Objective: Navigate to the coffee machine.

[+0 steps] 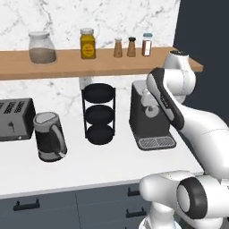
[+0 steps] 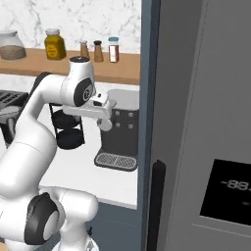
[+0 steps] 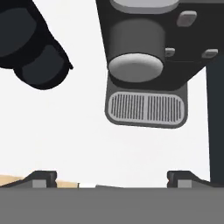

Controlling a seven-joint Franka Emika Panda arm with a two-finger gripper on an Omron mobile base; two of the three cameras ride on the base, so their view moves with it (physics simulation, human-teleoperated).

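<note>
Now we see our arm bent high over the tabletop (image 1: 112, 165), pincer (image 3: 111, 179) spread apart and bare, facing the coffee machine (image 1: 150, 118), shelf jars (image 1: 42, 47) part-filled.

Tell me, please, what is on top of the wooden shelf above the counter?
On the wooden shelf stand a glass jar, a yellow jar and three small spice shakers. The shelf's right end is empty.
</note>
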